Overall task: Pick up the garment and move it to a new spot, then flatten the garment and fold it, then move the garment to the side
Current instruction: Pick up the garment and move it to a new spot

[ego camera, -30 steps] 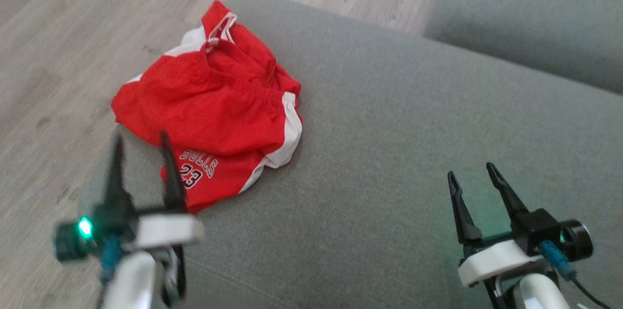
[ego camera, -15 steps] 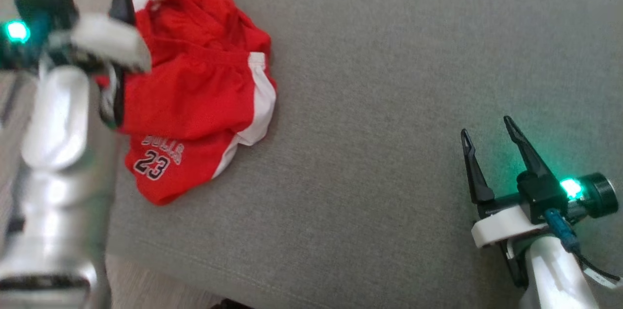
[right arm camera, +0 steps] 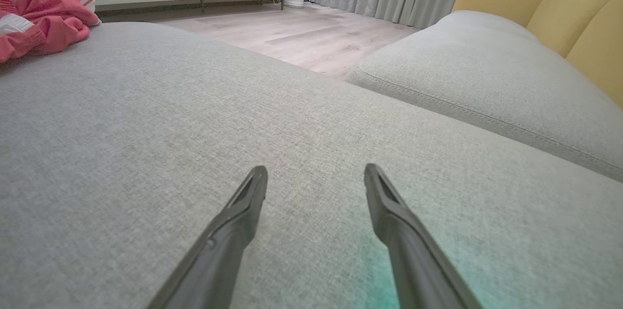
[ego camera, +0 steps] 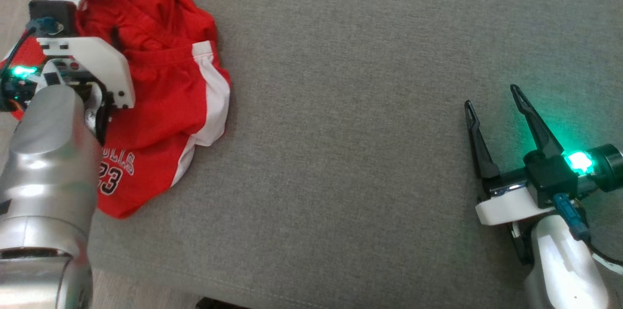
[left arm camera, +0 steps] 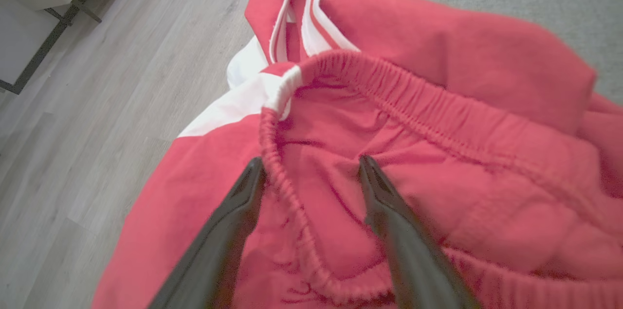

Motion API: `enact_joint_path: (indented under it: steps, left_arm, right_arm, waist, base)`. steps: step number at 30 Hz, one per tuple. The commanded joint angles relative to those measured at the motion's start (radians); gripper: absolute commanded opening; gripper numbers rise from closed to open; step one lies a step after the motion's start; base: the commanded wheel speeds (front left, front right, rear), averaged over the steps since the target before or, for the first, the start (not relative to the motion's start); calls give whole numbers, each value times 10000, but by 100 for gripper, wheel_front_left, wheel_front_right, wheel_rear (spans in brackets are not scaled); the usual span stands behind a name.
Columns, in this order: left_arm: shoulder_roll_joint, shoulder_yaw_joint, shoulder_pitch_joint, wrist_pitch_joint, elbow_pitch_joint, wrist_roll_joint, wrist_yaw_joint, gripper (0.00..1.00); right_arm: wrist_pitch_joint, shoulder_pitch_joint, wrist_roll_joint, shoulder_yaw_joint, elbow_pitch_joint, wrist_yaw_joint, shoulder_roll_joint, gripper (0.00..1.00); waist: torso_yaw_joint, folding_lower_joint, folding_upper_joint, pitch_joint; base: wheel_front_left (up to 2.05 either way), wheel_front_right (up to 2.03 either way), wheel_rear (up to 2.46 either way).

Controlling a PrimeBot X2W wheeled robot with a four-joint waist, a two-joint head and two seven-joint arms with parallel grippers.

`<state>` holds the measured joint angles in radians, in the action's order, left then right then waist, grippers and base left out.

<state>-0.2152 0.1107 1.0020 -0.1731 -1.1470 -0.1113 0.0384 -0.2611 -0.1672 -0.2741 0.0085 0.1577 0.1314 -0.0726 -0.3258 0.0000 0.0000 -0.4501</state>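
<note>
On the left part of the grey seat cushion (ego camera: 365, 104): red-and-white garment (ego camera: 160, 99), crumpled in a heap. Reaches the cushion's left edge, beside the wooden floor (left arm camera: 97, 104). Shows an elastic waistband (left arm camera: 389, 90) uppermost, white side stripes, and a printed "23" at the near end.

Above the garment: left gripper (left arm camera: 310, 162), pointing down at the waistband. Stands wide apart at the jaws, clamped on nothing. Straddles the waistband's gathered edge, with one finger (left arm camera: 233, 216) on the outer side and the other over the fabric inside the opening. Contact between fingertips and cloth: cannot tell.

At the lower right of the head view: right gripper (ego camera: 491, 95), well apart from the garment. Stands wide apart at the jaws as well, empty. Hovers low over bare cushion, fingers aimed across the seat toward a second grey cushion (right arm camera: 486, 65) and a yellow backrest (right arm camera: 574, 12). Casts a green glow from its lamp onto the fabric.
</note>
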Motion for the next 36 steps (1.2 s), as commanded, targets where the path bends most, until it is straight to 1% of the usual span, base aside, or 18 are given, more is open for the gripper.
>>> enact_joint_path:
  steps: [1,2,4,7,12,17,19,23,27,33,36]
  left_arm:
    - [-715,-165,401,103,152,64,-90,32]
    - [-763,-153,443,267,69,66,-93,0]
    - [-837,-172,527,623,-62,7,-33,0]
    - [-1009,-124,748,1388,-16,39,-54,0]
    - [-1309,108,1306,2591,391,222,52,0]
    - [-1474,584,1950,3200,1256,566,274,0]
    - [-1495,775,2159,3261,1731,669,381,0]
    - [-1402,1094,2367,3059,2870,672,607,0]
    - [-1331,1395,2272,2569,4284,408,803,0]
    - [-1013,1730,1730,1560,6150,-555,899,0]
    - [-662,1910,1538,1251,6868,-1027,908,0]
  right_arm:
    - [-7,37,-21,176,-18,-7,-77,100]
    - [-7,35,-18,176,-15,-7,-70,100]
    - [-7,49,-7,198,21,-7,-50,100]
    - [-7,72,44,230,104,-7,-8,100]
    - [-7,114,187,334,229,-7,109,100]
    - [-7,265,499,551,375,-7,209,100]
    - [-7,357,902,716,412,-7,216,100]
    - [-7,558,1490,1046,471,-7,220,100]
    - [-7,573,1862,1353,423,-7,221,100]
    - [-7,519,2300,1632,330,-7,222,100]
    - [-7,477,2537,1657,279,-7,222,100]
  waist:
    - [54,0,0,-38]
    - [81,0,0,-42]
    - [141,0,0,24]
    - [234,0,0,237]
    - [478,0,0,1023]
    - [1069,0,0,2105]
    - [1425,0,0,2554]
    - [2377,0,0,3299]
    - [3682,0,0,3691]
    - [5619,0,0,3855]
    - [6370,0,0,3767]
  base:
    - [0,0,0]
    - [0,0,0]
    - [0,0,0]
    - [0,0,0]
    - [0,0,0]
    - [0,0,0]
    - [0,0,0]
    - [0,0,0]
    - [0,0,0]
    - [0,0,0]
    - [0,0,0]
